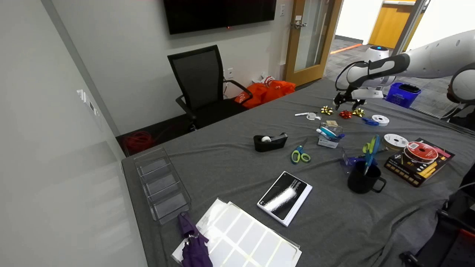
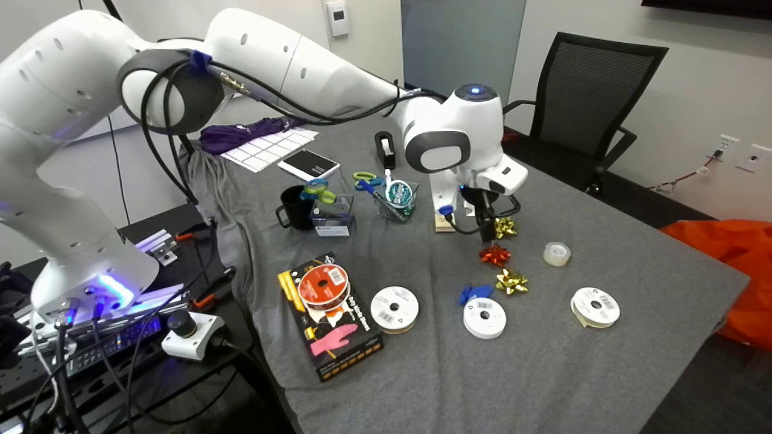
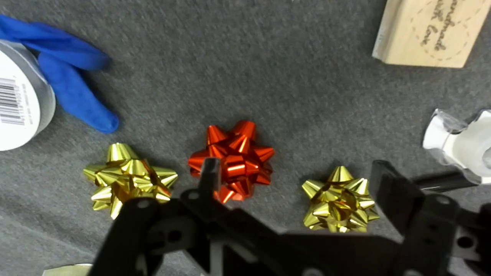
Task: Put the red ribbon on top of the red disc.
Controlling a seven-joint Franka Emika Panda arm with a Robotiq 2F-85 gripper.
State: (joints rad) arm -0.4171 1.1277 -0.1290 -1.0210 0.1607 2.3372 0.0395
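Note:
The red ribbon, here a shiny red star-shaped bow [image 3: 239, 165], lies on the grey cloth between two gold bows. It also shows in both exterior views [image 1: 345, 114] [image 2: 495, 255]. The red disc [image 2: 324, 285] is a flat red-faced spool lying on a black box; it also shows in an exterior view [image 1: 422, 151] and is out of the wrist view. My gripper [image 3: 297, 166] is open and empty above the cloth, also in an exterior view [image 1: 348, 103]. In the wrist view its left finger partly covers the red bow, and a gold bow shows between the fingers.
Gold bows [image 3: 130, 174] [image 3: 340, 203] flank the red bow. A blue rubbery thing [image 2: 476, 293] and white spools [image 2: 484, 317] [image 2: 394, 307] lie nearby. A wooden stamp [image 3: 433, 34] and tape roll [image 2: 556, 254] are close. The black box [image 2: 356, 346] bears the red disc; a mug [image 2: 295, 208] holds scissors.

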